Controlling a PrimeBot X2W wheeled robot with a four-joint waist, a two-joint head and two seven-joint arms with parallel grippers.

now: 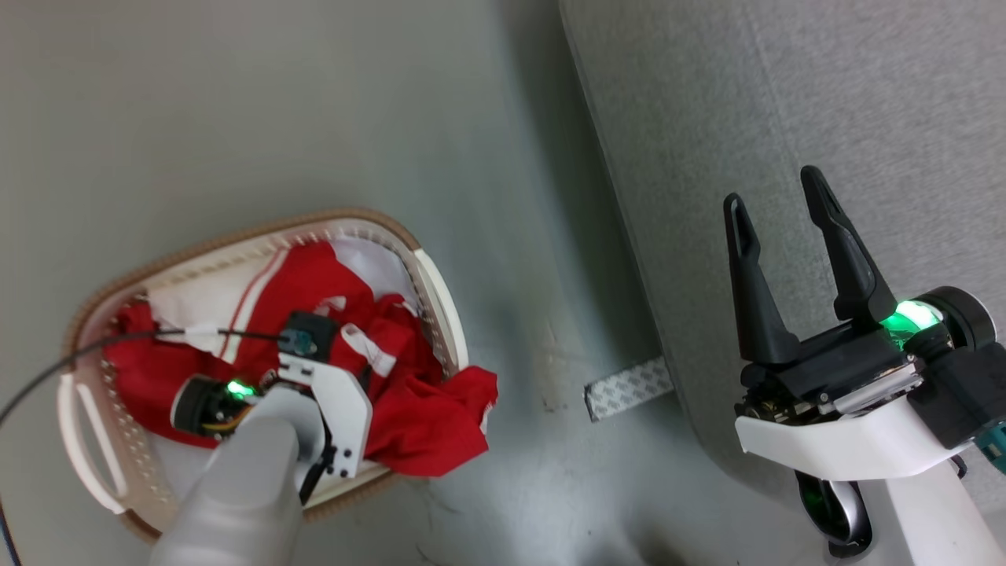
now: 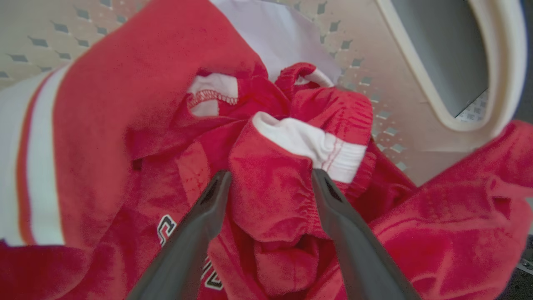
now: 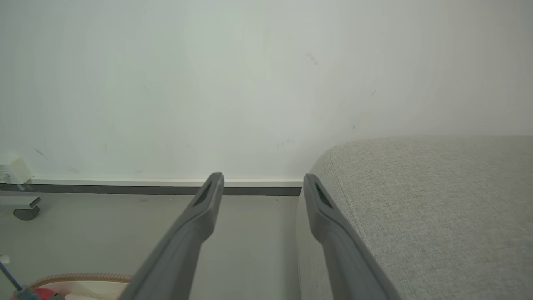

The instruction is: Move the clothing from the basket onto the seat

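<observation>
Head view: red clothing (image 1: 409, 424) heaped in the basket (image 1: 338, 216), pile's long axis running L-R along basket's length, one corner spilling over the end nearest the seat (image 1: 786, 94). R gripper (image 1: 774, 189), well apart from basket, spread wide, empty.

L wrist view: L gripper (image 2: 270, 179) inside basket, jaws wide, straddling bunched clothing, unclamped.

R wrist view: R gripper aims at wall (image 3: 250, 83).

Pose of the two arms. The left arm (image 1: 236, 495) rises from the lower edge as a pale forearm, its white wrist (image 1: 338, 401) bent downward and away from the head. The left gripper (image 2: 270, 179) has both dark fingers spread wide. The right arm (image 1: 849, 448) sits at lower right. The right gripper (image 1: 774, 189) points upward, fingers spread wide in free air.
</observation>
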